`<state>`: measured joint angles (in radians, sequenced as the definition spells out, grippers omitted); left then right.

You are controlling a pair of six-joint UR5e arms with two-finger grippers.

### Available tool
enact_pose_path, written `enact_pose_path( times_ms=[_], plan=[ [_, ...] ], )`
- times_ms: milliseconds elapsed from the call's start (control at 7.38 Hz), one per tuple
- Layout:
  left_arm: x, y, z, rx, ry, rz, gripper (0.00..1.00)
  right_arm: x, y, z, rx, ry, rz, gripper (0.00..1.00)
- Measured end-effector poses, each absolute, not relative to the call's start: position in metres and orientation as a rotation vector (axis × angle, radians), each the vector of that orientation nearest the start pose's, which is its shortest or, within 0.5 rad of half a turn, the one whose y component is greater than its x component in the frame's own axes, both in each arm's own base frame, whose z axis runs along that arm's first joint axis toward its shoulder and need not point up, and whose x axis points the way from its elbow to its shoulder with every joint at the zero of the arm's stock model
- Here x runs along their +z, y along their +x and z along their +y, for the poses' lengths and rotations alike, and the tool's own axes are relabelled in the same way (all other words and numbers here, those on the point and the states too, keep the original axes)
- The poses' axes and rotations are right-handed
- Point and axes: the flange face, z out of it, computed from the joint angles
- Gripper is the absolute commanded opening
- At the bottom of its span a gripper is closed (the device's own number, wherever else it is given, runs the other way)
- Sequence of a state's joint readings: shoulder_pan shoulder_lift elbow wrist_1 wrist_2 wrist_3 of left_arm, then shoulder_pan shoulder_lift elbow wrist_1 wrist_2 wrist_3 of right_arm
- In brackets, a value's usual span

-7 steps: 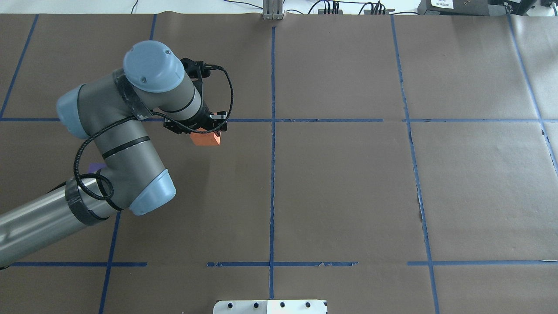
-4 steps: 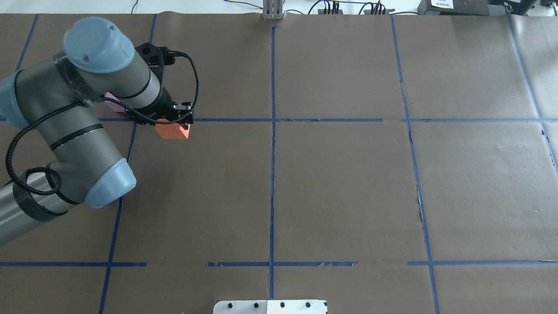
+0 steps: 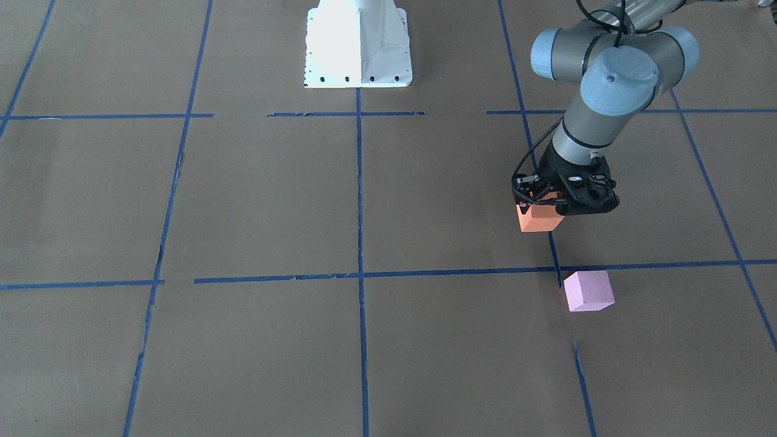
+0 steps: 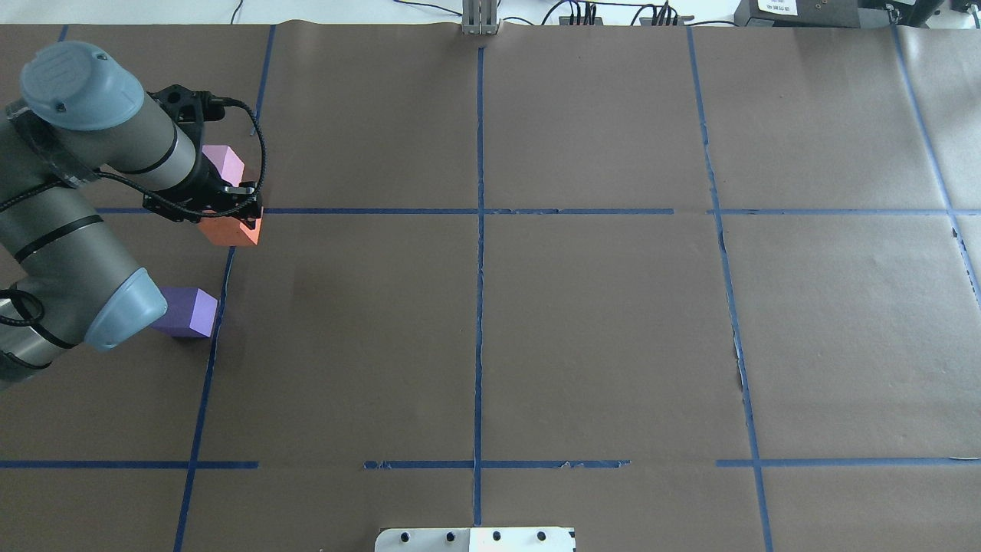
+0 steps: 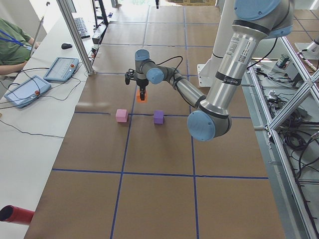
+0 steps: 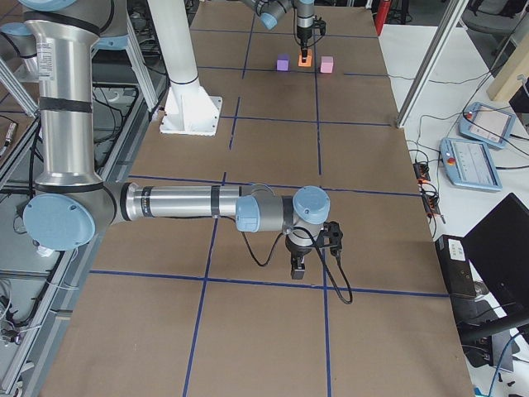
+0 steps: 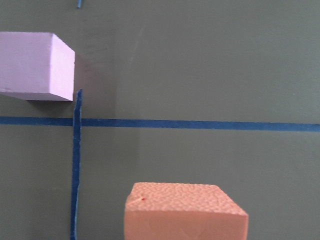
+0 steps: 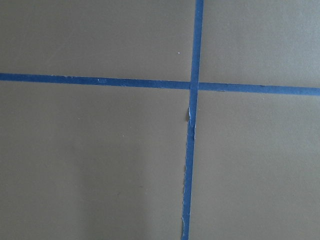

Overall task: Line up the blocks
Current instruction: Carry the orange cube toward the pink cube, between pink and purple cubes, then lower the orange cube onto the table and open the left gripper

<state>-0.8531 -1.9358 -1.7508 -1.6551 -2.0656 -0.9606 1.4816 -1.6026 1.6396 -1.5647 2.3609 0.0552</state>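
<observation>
The left gripper (image 3: pixel 544 207) is closed on the orange block (image 3: pixel 539 221), gripping it from above with the fingers pointing down. The block's underside is clear of the surface (image 4: pixel 598 322).

Block positions:
- The orange block (image 4: pixel 228 231) hangs just on the robot's side of a cross tape line (image 4: pixel 383 211), beside a lengthwise tape line.
- The pink block (image 4: pixel 222 163) rests on the surface on the far side of that cross line, near the orange block but not touching it.
- The violet block (image 4: pixel 188 312) rests on the surface on the robot's side of the orange block, apart from it and partly covered by the left arm's elbow in the overhead view.
- In the right side view the orange block (image 6: pixel 304 60) is between the violet block (image 6: pixel 283 63) and the pink block (image 6: pixel 326 64), in a rough row.

The left wrist view shows the orange block (image 7: pixel 185 212) at the bottom edge and the pink block (image 7: pixel 32 65) at upper left, beyond the tape crossing.

The right gripper (image 6: pixel 299 263) points down over the surface, well apart from the blocks. Its wrist view shows only a tape crossing (image 8: pixel 194 85). I cannot tell whether its jaws stand apart or together.
</observation>
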Motion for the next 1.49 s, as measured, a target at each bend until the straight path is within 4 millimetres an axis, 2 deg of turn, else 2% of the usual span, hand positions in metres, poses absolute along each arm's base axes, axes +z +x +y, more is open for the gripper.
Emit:
enact_pose_path(
  times_ms=[135, 406, 677, 948, 1083, 1219, 1354, 1490],
  plan=[
    [0.393, 0.335, -0.527, -0.062, 0.036, 0.770, 0.00, 0.639, 0.019, -0.485, -0.049, -0.017, -0.791, 1.00],
    [0.426, 0.331, -0.538, -0.058, 0.018, 0.767, 0.00, 0.638, 0.019, -0.485, -0.050, -0.017, -0.792, 1.00],
    [0.443, 0.333, -0.543, -0.057, 0.017, 0.769, 0.00, 0.638, 0.019, -0.485, -0.050, -0.016, -0.791, 1.00],
    [0.451, 0.334, -0.544, -0.055, 0.015, 0.766, 0.00, 0.639, 0.019, -0.485, -0.049, -0.017, -0.791, 1.00],
    [0.454, 0.334, -0.545, -0.054, 0.011, 0.761, 0.17, 0.639, 0.019, -0.485, -0.049, -0.017, -0.791, 1.00],
    [0.458, 0.335, -0.545, -0.050, 0.008, 0.757, 0.72, 0.639, 0.020, -0.485, -0.049, -0.017, -0.791, 1.00],
    [0.460, 0.335, -0.545, -0.042, 0.009, 0.754, 1.00, 0.639, 0.020, -0.484, -0.049, -0.017, -0.791, 1.00],
    [0.462, 0.336, -0.545, -0.033, 0.011, 0.752, 1.00, 0.639, 0.020, -0.484, -0.049, -0.017, -0.791, 1.00]
  ],
)
